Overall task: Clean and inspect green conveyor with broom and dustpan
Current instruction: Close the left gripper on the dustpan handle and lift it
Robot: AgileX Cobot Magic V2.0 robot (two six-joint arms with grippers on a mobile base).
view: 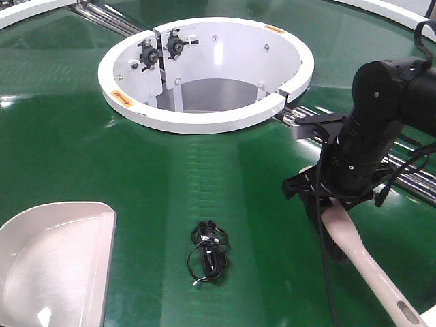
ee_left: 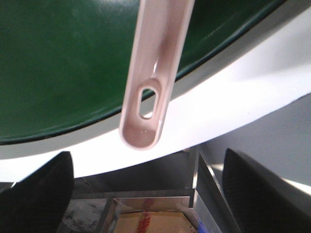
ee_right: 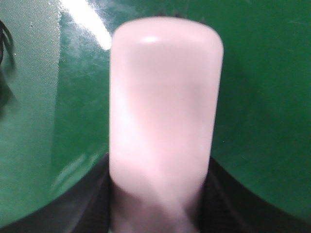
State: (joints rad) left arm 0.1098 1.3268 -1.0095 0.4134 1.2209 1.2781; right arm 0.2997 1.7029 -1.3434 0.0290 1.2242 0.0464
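Note:
The green conveyor [view: 82,136] fills the front view, with its white ring hub [view: 204,122] at the back. The pale dustpan [view: 54,266] lies on the belt at the lower left. Its slotted handle [ee_left: 146,87] sticks out past the belt's white rim. My left gripper [ee_left: 148,167] hangs open just short of that handle's end, with nothing between its fingers [ee_left: 43,189]. My right gripper [view: 334,204] is shut on the broom [view: 371,272], whose slotted handle runs to the lower right. The right wrist view shows the broom [ee_right: 165,97] clamped in that gripper [ee_right: 160,170].
A tangle of black cable [view: 210,248] lies on the belt between dustpan and broom, and shows as cable [ee_right: 5,39] at the right wrist view's left edge. Shiny metal rollers [view: 409,180] run behind the right arm. Below the rim sits a cardboard box [ee_left: 146,223] in a metal frame.

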